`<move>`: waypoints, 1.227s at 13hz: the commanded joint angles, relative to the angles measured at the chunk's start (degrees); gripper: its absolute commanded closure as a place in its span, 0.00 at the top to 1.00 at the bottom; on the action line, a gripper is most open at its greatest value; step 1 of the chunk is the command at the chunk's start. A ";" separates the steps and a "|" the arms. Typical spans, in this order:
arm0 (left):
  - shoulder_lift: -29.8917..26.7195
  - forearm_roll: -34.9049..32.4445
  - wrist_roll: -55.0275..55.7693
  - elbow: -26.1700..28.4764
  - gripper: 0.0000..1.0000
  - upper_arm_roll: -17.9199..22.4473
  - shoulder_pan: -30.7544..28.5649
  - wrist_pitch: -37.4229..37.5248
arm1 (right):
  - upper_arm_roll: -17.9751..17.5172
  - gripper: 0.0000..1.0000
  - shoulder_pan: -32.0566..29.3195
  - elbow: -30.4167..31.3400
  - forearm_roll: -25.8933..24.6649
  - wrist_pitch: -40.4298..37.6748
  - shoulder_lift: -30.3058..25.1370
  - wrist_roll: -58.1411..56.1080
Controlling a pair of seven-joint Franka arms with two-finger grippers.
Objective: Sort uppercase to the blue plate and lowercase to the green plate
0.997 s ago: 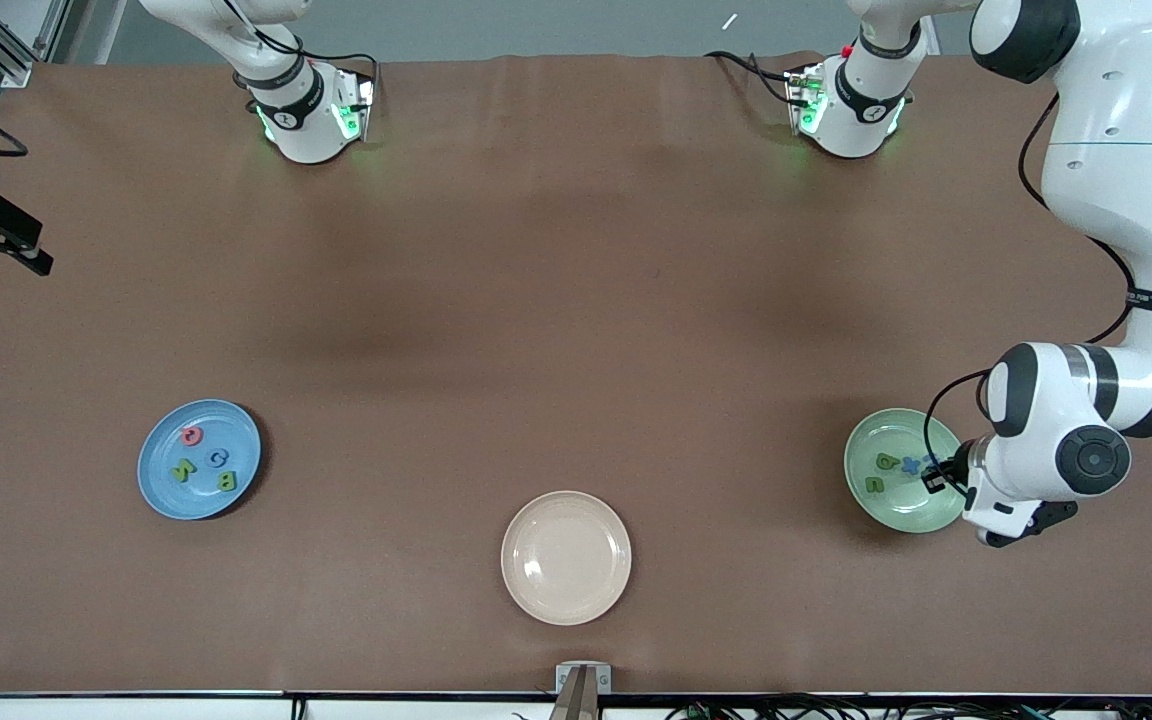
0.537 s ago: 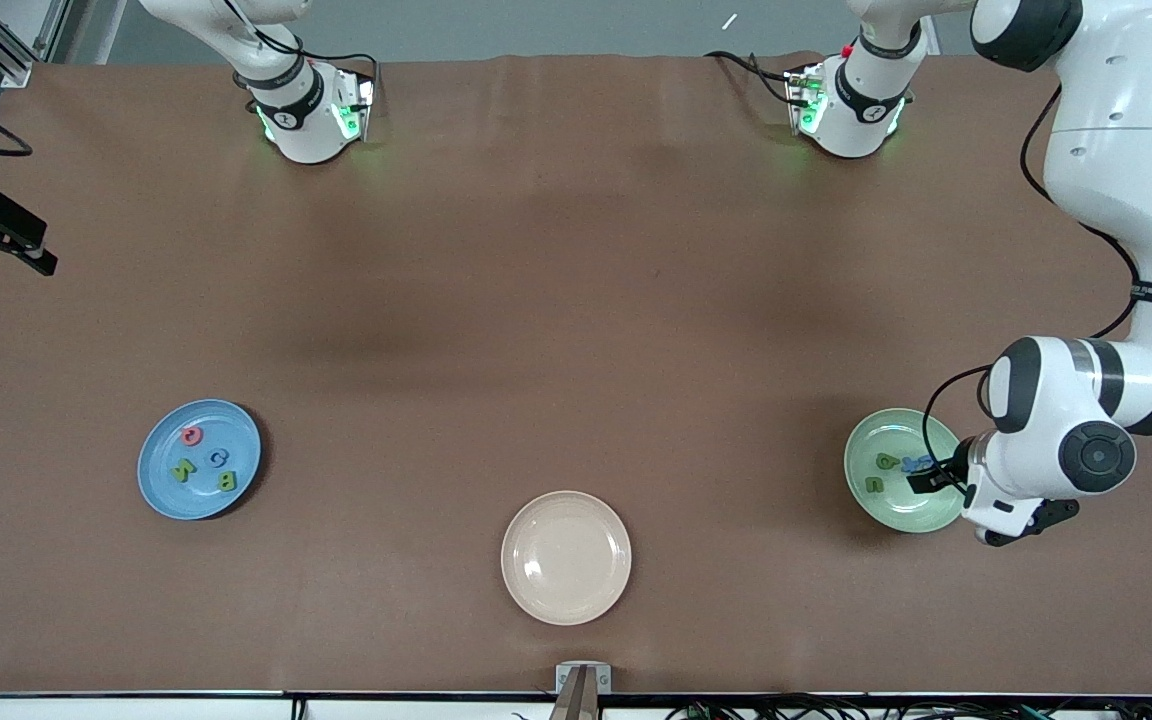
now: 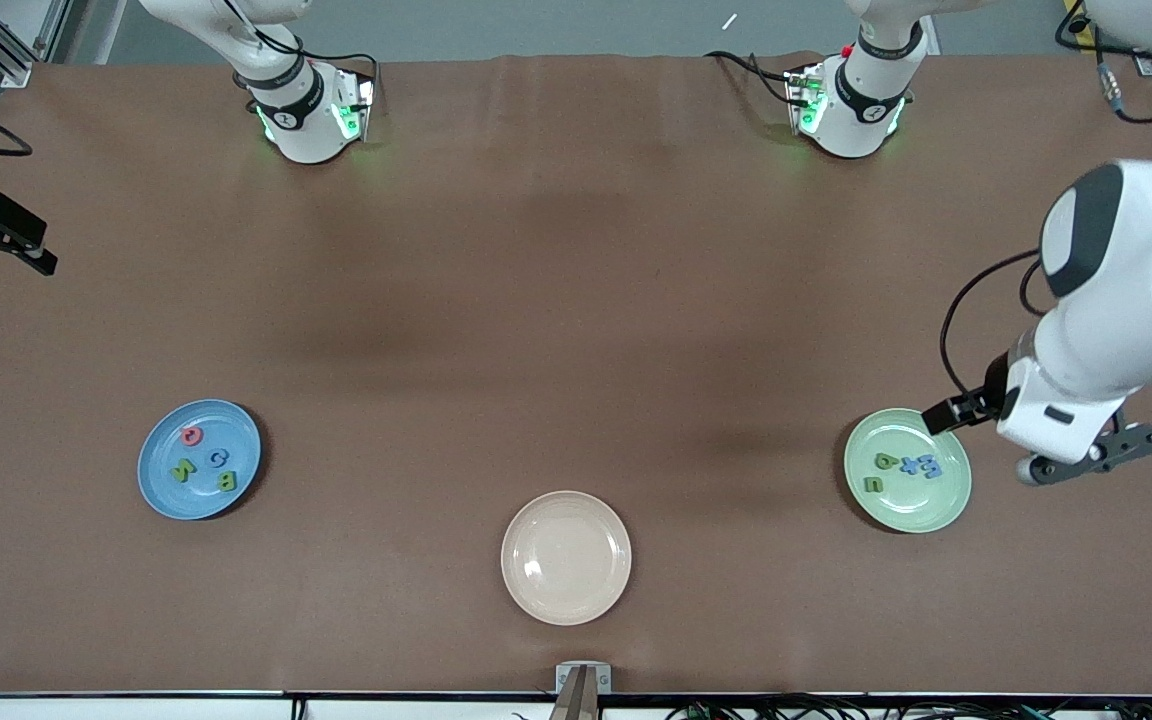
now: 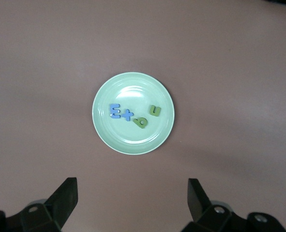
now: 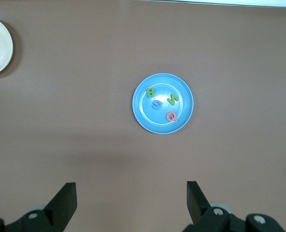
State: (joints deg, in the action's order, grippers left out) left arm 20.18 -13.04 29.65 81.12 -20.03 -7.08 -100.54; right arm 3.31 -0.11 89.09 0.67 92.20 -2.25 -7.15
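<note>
I see my left gripper point(image 4: 130, 193) has lifted up since a moment ago; it was low at the green plate point(image 3: 946, 500) and now it hangs above it, at the right edge of the front view, fingers wide apart and holding nothing. In the green plate, low on the right of that view, lie the lowercase letters: blue m point(image 4: 114, 111), blue x point(image 4: 127, 115), a green b-or-q shape point(image 4: 142, 122) and green n point(image 4: 155, 110). The blue plate point(image 3: 158, 498), low on the left, holds green B point(image 5: 150, 92), blue G point(image 5: 156, 104), green N point(image 5: 173, 99) and pink Q point(image 5: 171, 116). The cream plate point(image 3: 566, 557), bottom middle, holds nothing. My right gripper point(image 5: 130, 193) waits high over the blue plate, fingers wide apart. The brown table point(image 3: 556, 300) has lots of open room in the middle.
</note>
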 commanded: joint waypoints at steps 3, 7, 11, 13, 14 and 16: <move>-4.71 2.76 -7.04 -2.27 1.00 -0.01 -0.74 5.96 | 0.03 1.00 0.37 0.04 -0.50 -0.88 -0.48 1.17; -8.66 3.72 -10.40 -2.37 1.00 0.34 -0.92 11.85 | 0.03 1.00 0.37 0.04 -0.50 -0.89 -0.48 1.17; -10.16 4.52 -12.85 -2.45 1.00 0.34 -0.83 15.02 | 0.03 1.00 0.37 0.04 -0.50 -0.97 -0.48 1.17; -12.08 4.61 -17.15 -2.37 1.00 0.95 -0.04 15.03 | 0.03 1.00 0.37 0.04 -0.50 -1.15 -0.48 1.17; -13.23 4.78 -19.70 -1.84 1.00 2.09 0.40 15.20 | 0.03 1.00 0.37 0.04 -0.50 -1.24 -0.48 1.17; -14.99 8.54 -22.09 -1.40 1.00 8.04 4.42 17.82 | 0.03 1.00 0.37 0.04 -0.50 -1.24 -0.48 1.17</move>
State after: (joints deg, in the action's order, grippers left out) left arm 8.38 -7.47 10.52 78.34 -17.21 -5.97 -84.97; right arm 3.31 -0.11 89.09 0.67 91.46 -2.25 -7.12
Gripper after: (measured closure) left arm 0.000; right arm 0.000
